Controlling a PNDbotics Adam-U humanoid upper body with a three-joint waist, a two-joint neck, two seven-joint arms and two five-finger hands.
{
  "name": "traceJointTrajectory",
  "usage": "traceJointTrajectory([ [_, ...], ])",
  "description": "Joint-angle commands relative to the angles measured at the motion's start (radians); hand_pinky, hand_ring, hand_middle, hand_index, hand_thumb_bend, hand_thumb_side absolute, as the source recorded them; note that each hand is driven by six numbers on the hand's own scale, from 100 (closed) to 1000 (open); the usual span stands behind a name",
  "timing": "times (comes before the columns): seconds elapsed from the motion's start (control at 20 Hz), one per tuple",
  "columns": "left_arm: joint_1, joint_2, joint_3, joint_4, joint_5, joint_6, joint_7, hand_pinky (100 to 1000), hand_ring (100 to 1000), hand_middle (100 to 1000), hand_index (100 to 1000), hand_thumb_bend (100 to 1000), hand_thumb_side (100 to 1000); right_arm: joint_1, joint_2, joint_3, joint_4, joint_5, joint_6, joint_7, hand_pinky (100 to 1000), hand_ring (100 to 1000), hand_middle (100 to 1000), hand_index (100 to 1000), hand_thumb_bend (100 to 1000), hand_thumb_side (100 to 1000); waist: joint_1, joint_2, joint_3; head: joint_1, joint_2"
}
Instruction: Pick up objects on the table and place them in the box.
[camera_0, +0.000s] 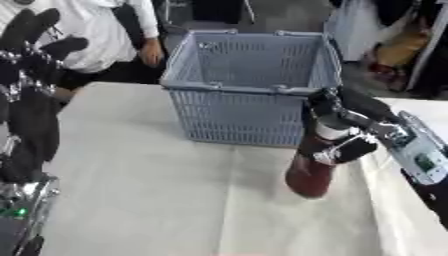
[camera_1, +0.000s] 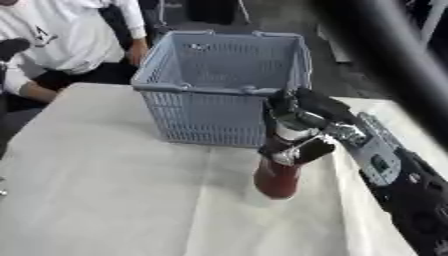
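A dark red bottle with a pale neck is held upright just above the white tablecloth, in front of the basket's near right corner. My right hand is shut on its upper part, fingers and thumb curled round the neck. The grey-blue plastic basket stands at the back middle of the table, and nothing shows inside it. My left hand is raised at the left edge of the left eye view, fingers straight and holding nothing.
The table is covered in a white cloth, its right edge close beside my right forearm. A person in a white top sits beyond the far left corner, not touching anything on the table.
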Motion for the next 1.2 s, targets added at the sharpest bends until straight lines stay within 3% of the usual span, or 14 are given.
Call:
traceJointTrajectory([
  [0.05,-0.005,0.027,0.003,-0.017,0.005,0.001,-0.004,922,739,908,1000,451,1000,-0.066,-0.038,0.007,-0.045,-0.047,-0.111,0.143,100,100,100,127,385,100,-0.003,-0.016,0.000,0.009,0.002],
  [0.55,-0.004,0.030,0.001,-0.017,0.007,0.003,-0.006,922,740,908,1000,449,1000,-0.171,-0.055,0.008,-0.061,-0.155,-0.111,0.207,100,100,100,124,427,100,-0.008,-0.022,0.003,0.011,0.006],
  [0.6,-0.003,0.030,0.001,-0.017,0.007,0.003,-0.006,922,740,908,1000,449,1000,-0.179,-0.053,0.003,-0.059,-0.165,-0.111,0.209,100,100,100,124,242,100,-0.008,-0.023,0.003,0.011,0.006],
  [0.65,-0.003,0.030,0.001,-0.017,0.007,0.003,-0.006,922,740,908,1000,450,1000,-0.190,-0.050,-0.004,-0.056,-0.175,-0.111,0.210,100,100,100,124,438,100,-0.008,-0.024,0.003,0.011,0.006],
  [1.2,0.008,0.033,0.000,-0.017,0.006,0.006,-0.010,922,739,908,1000,456,1000,-0.331,0.001,-0.011,-0.014,-0.187,-0.111,0.234,100,100,100,118,469,100,-0.009,-0.032,-0.004,0.012,0.023],
])
